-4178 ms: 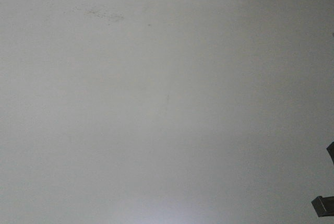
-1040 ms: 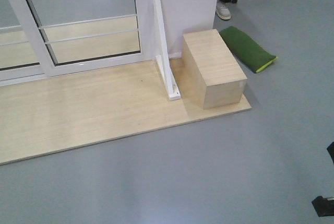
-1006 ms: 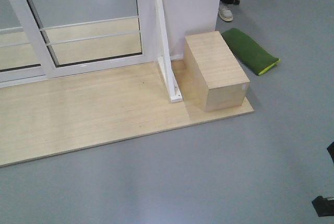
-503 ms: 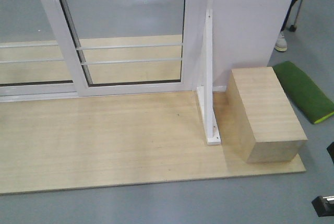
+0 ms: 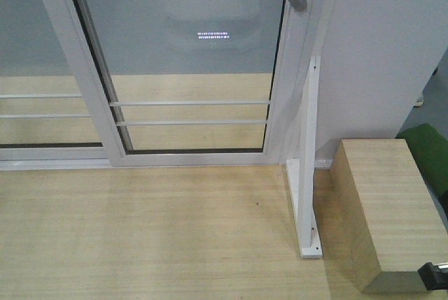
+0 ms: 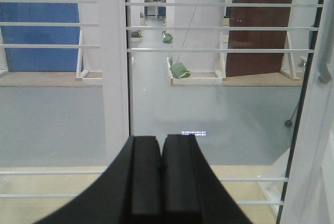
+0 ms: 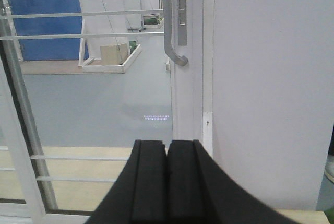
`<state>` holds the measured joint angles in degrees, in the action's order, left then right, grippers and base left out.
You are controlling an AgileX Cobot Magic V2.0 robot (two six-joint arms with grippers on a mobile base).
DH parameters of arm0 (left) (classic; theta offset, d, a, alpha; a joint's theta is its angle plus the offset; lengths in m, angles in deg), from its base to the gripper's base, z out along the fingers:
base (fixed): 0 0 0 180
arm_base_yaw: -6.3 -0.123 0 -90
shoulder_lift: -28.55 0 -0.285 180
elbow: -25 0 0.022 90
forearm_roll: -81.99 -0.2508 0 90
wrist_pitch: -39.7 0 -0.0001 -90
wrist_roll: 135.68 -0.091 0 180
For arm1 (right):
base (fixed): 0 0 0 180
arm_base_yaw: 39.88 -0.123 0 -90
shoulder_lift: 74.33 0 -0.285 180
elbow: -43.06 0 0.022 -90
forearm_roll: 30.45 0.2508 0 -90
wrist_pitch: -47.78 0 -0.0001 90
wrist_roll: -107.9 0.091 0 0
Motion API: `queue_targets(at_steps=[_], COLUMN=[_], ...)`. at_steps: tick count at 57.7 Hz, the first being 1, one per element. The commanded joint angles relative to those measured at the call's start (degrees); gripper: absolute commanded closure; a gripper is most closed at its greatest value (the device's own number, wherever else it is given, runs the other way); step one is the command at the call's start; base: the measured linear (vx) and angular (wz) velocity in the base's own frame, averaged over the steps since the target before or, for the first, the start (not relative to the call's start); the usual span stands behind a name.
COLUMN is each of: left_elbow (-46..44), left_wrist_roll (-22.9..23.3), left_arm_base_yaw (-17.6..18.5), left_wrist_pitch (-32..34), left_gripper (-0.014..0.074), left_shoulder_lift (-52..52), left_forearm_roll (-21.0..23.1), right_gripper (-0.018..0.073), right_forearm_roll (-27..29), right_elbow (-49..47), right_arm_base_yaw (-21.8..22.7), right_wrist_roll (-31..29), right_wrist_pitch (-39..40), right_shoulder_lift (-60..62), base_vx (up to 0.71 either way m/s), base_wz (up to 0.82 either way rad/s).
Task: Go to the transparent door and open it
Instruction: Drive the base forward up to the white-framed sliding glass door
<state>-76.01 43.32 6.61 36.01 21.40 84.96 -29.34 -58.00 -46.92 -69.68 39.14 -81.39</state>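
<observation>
Step in hand: approach, judged nearly complete.

- The transparent door (image 5: 189, 48) fills the front view. It stands along the far edge of the pale wood-grain platform (image 5: 140, 237).
- Its handle stile sits at the right, against the white wall panel (image 5: 381, 55).
- Door: smooth reflective glass, white painted metal frame, thin horizontal bars.
- Handle (image 7: 166, 25): silver-grey bar, hooked at its lower end, just up-left of the right gripper (image 7: 167, 145).
- The right gripper's black fingers are pressed together on nothing, and so are those of the left gripper (image 6: 160, 143), which faces mid-pane.
- A white upright brace (image 5: 309, 174) and a wooden box (image 5: 392, 209) stand at the platform's right edge.

Next, as I judge it: part the right fingers, raise them to the handle, clamp, and slide the door left.
</observation>
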Motion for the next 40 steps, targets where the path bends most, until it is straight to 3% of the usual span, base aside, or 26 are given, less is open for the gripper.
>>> queue_targets(at_steps=[1, 40], left_elbow=[0.85, 0.85], left_wrist_roll=[-0.03, -0.03], left_arm_base_yaw=[0.32, 0.32], left_wrist_pitch=[4.76, 4.76], left_gripper=[0.0602, 0.0602], left_shoulder_lift=[0.8, 0.8], left_forearm_roll=[0.35, 0.35], right_gripper=[0.0561, 0.0561], right_forearm_roll=[-0.3, -0.3], right_elbow=[0.21, 0.21], right_arm_base_yaw=[0.31, 0.31], right_wrist_roll=[-0.06, -0.06], right_wrist_pitch=[4.85, 4.85], right_shoulder_lift=[0.72, 0.72], base_vx=[0.45, 0.33], base_wz=[0.0, 0.01])
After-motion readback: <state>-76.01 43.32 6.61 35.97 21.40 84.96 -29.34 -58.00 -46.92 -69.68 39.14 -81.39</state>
